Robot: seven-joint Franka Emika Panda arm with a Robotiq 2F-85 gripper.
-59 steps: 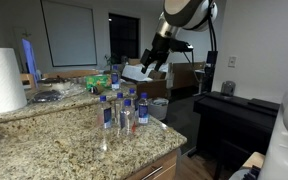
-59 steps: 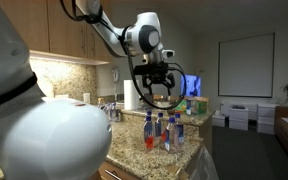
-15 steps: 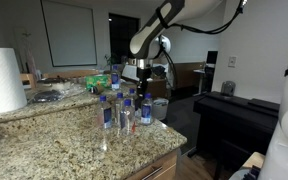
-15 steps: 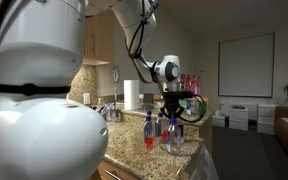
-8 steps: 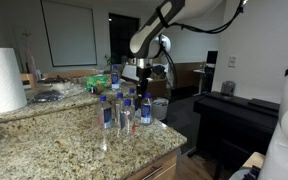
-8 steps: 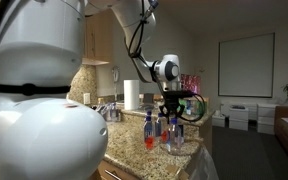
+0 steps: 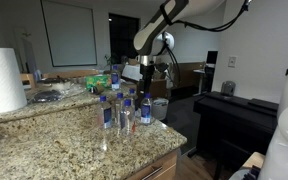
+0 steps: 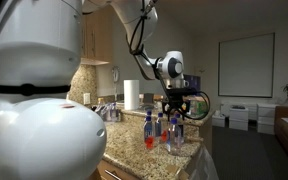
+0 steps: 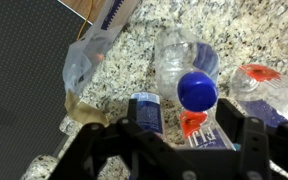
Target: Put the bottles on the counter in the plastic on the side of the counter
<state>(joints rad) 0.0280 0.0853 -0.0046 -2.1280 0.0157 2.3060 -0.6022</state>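
Gripper (image 9: 189,148): fingers spread apart, holding nothing, hovering over the bottles (image 7: 124,108).
Bottles: clustered upright on the counter (image 7: 44,145); blue-capped bottle (image 9: 197,90) at the gripper's 12 o'clock in wrist view.
Bin (image 7: 160,108): bottles' 3 o'clock, beyond counter edge.

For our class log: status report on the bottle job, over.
Tool open over clear blue-capped plastic bottle. Nothing held. Red-patched bottle crowds close beside.
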